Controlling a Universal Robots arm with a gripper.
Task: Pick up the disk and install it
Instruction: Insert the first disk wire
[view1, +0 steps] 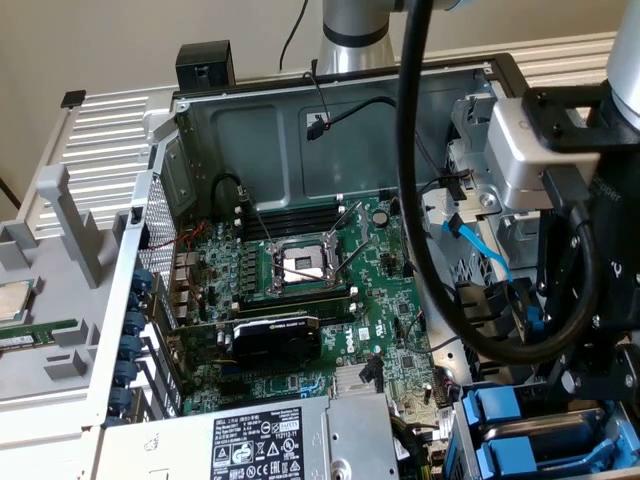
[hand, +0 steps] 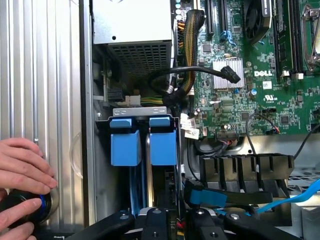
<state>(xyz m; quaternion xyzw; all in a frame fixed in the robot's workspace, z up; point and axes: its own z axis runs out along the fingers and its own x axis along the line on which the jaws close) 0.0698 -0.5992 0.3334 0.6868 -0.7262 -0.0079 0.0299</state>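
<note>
Lower left of the wrist view, a person's hand (hand: 22, 172) presses a black knob (hand: 20, 210). Mid-frame, the other carrier (hand: 125, 145), then the disk (hand: 163, 142), apparently seated in the bay: install nearly done. The gripper (hand: 172, 222) hovers just below, grip state untellable. Backing off calls for dodging the blue cable (hand: 300, 197), lower right.

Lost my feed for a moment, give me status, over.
Gripper close at the bay. Two blue carriers side by side in it; can't tell which is the disk. Person's hand on a black knob, off to the bay's side.
</note>
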